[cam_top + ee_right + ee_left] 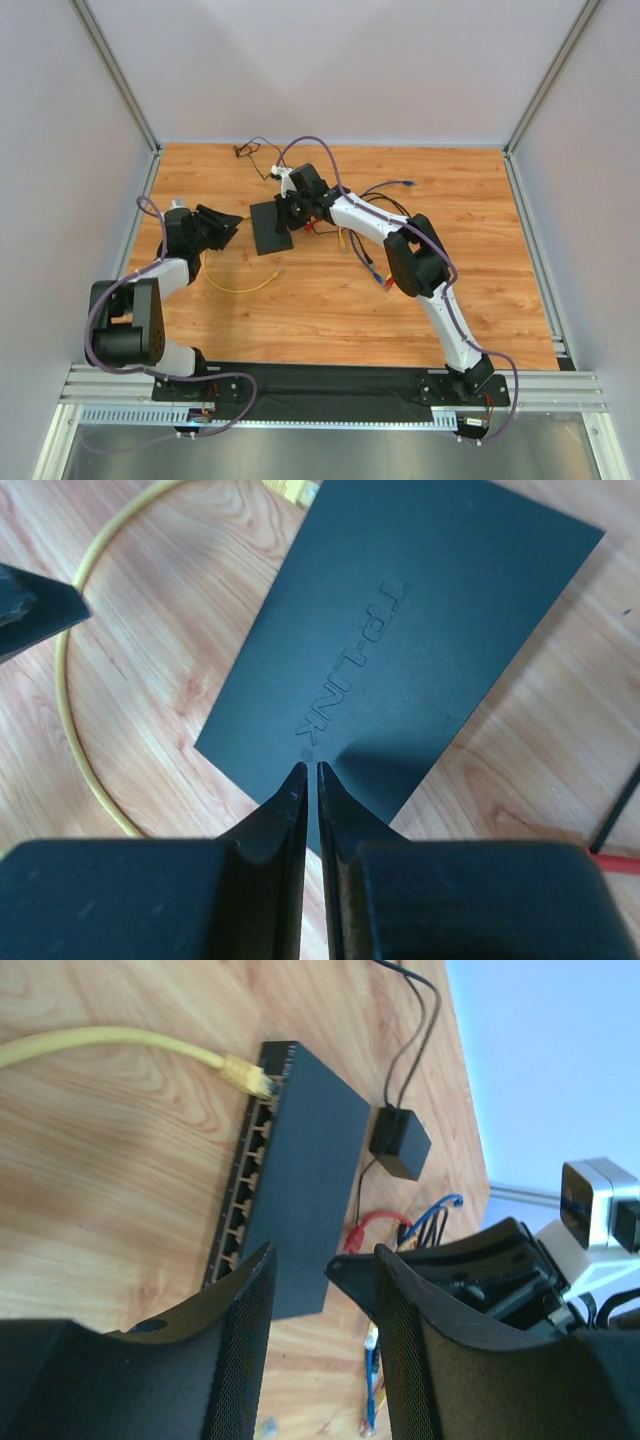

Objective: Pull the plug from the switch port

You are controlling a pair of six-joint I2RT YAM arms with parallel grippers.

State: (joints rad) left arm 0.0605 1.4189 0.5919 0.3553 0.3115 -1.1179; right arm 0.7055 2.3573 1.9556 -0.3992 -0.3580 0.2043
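The switch is a flat matte-black box lying on the wooden table, with a row of sockets along one narrow edge. A yellow plug on a yellow cable sits at the end socket; I cannot tell how deep it is seated. My left gripper stands open just left of the switch, apart from it, with nothing between its fingers. My right gripper is shut, its tips down on the switch's top face beside the embossed lettering.
A small black square adapter on a thin black wire lies beyond the switch. Loose red and blue cables lie tangled under the right arm. Walls and metal posts enclose the table.
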